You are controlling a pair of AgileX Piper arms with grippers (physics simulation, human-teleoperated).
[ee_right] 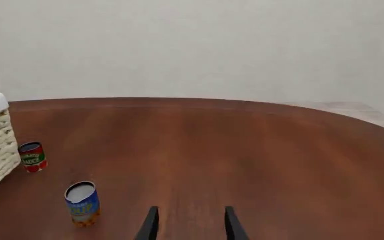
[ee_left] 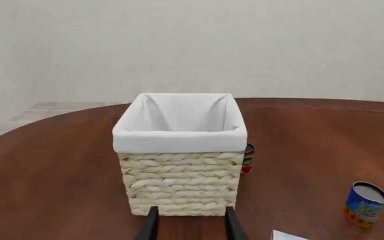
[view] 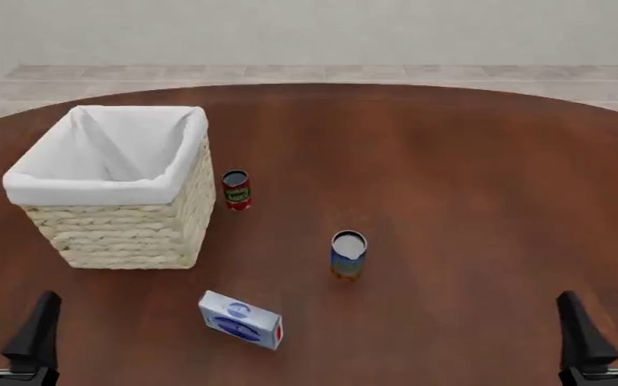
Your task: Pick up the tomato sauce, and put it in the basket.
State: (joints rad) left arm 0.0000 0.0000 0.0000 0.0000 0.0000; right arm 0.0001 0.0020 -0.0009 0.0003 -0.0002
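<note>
Nearest you, both sets of dark fingers, left (view: 9,328) and right (view: 607,326), hover low at the near edge of the round brown wooden surface (view: 449,177), spread apart, holding nothing. Your small red tomato sauce can with a green label (view: 235,190) stands just beside the pale wicker basket with a white liner (view: 116,186). Reaching in, you risk bumping the basket wall or tipping the can.

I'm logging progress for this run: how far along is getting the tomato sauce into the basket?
Nothing looks done yet. The tomato sauce stands upright on the table, just right of the basket, whose white liner shows no can inside. Nothing is in hand: the left gripper and right gripper are both open at the near edge, away from every object. The reach, grasp, lift and drop into the basket all remain.
</note>
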